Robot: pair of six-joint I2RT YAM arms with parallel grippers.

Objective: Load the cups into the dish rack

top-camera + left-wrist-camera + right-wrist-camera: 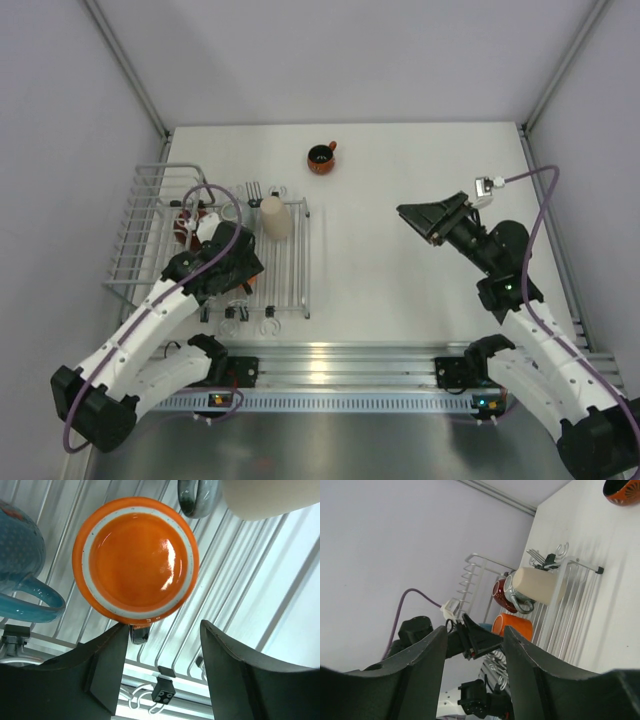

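The white wire dish rack (140,220) stands at the left. A cream-beige mug (275,217) lies on its slats, and a wide red mug (186,224) sits by the basket section. My left gripper (238,272) hovers over the slats, open and empty. In the left wrist view its fingertips (117,645) stand just short of an upturned orange mug (135,565), with a grey-blue mug (20,565) to its left. A small orange mug (322,158) stands on the table behind the rack. My right gripper (415,218) is open and empty, raised at mid-right.
Forks and hooks (255,190) stand at the rack's far end, and wire hooks (232,322) hang at its near edge. In the right wrist view the rack (580,595), the orange mug (512,625) and the cream mug (535,585) show beyond my fingers. A metal rail (340,365) runs along the near edge.
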